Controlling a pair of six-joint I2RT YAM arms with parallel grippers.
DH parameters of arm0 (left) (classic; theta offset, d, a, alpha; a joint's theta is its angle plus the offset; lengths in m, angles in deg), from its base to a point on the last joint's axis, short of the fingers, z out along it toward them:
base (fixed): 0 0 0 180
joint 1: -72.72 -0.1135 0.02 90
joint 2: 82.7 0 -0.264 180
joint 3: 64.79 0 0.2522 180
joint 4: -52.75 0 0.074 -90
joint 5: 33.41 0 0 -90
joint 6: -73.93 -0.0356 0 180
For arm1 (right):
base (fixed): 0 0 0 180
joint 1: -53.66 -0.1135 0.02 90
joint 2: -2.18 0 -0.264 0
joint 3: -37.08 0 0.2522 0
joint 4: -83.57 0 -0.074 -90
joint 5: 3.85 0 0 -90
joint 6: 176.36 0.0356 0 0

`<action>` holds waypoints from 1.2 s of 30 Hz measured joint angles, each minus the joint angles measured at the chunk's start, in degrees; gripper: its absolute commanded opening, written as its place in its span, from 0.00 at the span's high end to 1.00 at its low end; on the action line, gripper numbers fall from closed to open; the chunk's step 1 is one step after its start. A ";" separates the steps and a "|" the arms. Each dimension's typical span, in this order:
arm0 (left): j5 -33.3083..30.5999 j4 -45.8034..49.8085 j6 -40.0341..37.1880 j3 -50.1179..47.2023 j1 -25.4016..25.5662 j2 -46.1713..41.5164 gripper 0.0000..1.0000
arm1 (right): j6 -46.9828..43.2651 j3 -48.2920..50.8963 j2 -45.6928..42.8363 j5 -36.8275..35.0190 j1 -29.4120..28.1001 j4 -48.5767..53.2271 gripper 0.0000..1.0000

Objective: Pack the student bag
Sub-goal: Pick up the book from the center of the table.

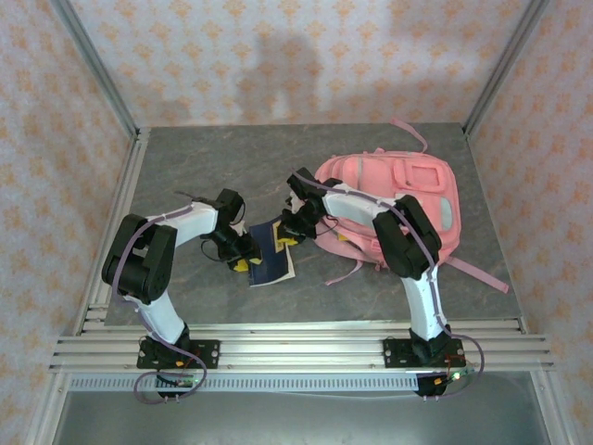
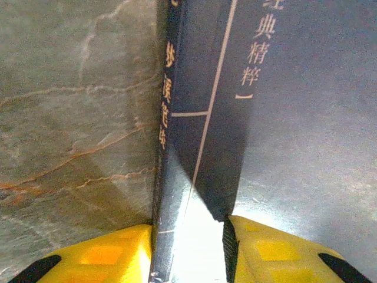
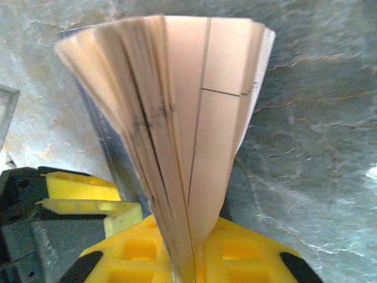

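**Position.** The student bag point(image 1: 422, 185) lies flat in the upper right of the table point(image 1: 204, 158), in the top view. A dark blue book point(image 1: 269, 261) sits at frame centre, just left of the bag.

**Grippers.** The left gripper point(image 1: 243, 254) is partly open at the book's spine side. In the left wrist view, one yellow finger point(image 2: 106, 254) is beside the spine and the other over the cover. The right gripper point(image 1: 293, 232) is clamped on the opposite, page-edge side. In the right wrist view the pages fan out above its yellow pads point(image 3: 241, 250).

**Clearance.** Bare table lies open across the left and upper left of the frame. Aluminium rails point(image 1: 296, 348) bound the bottom edge, and an upright post stands at each rear corner. A bag strap point(image 1: 482, 276) trails toward the lower right table edge.

**Obstructed detail.**
- The right arm crosses the bag's left portion and hides it.
- Whether any bag pocket is open cannot be determined.
- The spine lettering is cut off at the top of the left wrist view.
- The page edges are blurred in the right wrist view.
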 measured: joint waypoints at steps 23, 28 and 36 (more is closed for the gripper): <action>-11.52 11.17 10.34 9.99 -4.42 -22.58 0.23 | 20.81 -4.20 -8.90 -5.35 3.41 -8.15 1.00; -11.32 6.88 16.26 11.47 -4.42 -23.37 0.21 | 30.16 -5.03 -10.47 -6.62 4.68 -13.33 1.00; -11.32 -2.49 23.37 13.97 -4.44 -23.39 0.22 | 42.60 -4.74 -12.11 -6.49 4.70 -21.42 1.00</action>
